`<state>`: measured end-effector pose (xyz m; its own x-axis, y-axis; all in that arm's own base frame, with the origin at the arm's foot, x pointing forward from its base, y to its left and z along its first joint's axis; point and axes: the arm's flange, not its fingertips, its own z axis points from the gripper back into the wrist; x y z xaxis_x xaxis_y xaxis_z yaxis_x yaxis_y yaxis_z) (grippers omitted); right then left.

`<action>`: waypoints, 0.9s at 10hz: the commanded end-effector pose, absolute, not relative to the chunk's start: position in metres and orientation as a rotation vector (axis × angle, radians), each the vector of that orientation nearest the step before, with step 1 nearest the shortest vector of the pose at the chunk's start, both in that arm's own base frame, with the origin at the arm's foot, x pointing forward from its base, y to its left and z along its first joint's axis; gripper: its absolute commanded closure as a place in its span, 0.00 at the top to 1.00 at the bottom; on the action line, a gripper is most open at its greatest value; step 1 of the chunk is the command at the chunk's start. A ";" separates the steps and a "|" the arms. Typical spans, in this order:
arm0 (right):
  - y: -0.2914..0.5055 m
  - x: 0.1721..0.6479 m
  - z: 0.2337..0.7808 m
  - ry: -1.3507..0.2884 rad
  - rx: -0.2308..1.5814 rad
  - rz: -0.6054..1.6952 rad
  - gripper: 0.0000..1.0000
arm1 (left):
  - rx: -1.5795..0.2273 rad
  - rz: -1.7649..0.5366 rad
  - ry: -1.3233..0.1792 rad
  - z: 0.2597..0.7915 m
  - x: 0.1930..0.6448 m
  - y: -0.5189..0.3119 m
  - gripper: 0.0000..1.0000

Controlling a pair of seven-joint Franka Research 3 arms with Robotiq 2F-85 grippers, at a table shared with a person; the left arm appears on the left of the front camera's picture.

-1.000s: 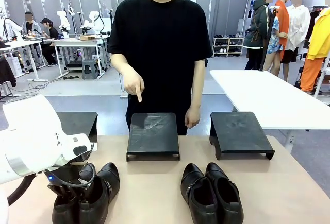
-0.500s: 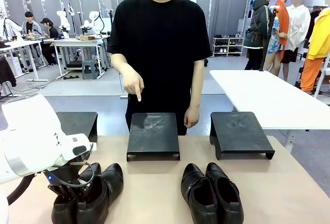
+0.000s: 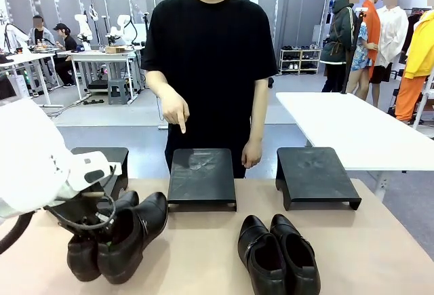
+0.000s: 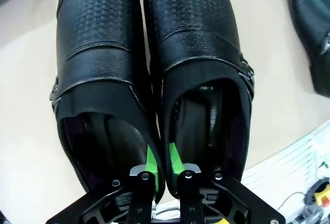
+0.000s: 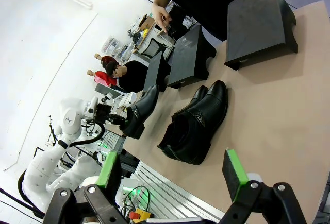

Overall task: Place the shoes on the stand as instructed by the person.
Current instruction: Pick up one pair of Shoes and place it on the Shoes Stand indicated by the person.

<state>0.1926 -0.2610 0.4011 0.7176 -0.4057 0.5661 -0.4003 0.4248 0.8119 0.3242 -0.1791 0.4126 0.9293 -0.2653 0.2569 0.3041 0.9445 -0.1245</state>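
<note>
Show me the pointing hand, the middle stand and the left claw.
pointing hand (image 3: 175, 110), front view, back of the hand
middle stand (image 3: 201, 173), front view, on the flat top
left claw (image 4: 162, 158), left wrist view, between its green tips

The left pair of shoes (image 4: 103, 44) is black leather, pebble-grained with a soft sheen; the other pair (image 3: 278, 258) shines smoother. The stands (image 3: 201, 173) look matt black, the table (image 3: 386, 241) smooth beige.

the left gripper (image 3: 91, 219) has risen. the left pair of shoes (image 3: 121, 241) has come up with it: the toes are now lifted and point up toward the stands, and the soles show from the front. the white wrist now covers part of the left stand (image 3: 102, 154).
</note>
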 end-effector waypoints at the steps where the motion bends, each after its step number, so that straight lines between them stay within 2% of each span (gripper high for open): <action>1: -0.261 0.192 0.402 -0.847 1.169 0.009 1.00 | -0.166 -0.332 -0.276 0.437 0.323 -0.180 0.00; 6: -0.261 0.192 0.402 -0.847 1.169 0.009 1.00 | -0.168 -0.365 -0.326 0.465 0.343 -0.211 0.00; 9: -0.261 0.192 0.402 -0.847 1.169 0.009 1.00 | -0.169 -0.359 -0.397 0.490 0.376 -0.250 0.00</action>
<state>0.1925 -0.2611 0.4012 0.7173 -0.4060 0.5662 -0.4004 0.4248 0.8119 0.3568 -0.2326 0.4772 0.8766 -0.3282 0.3520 0.3841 0.9178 -0.1009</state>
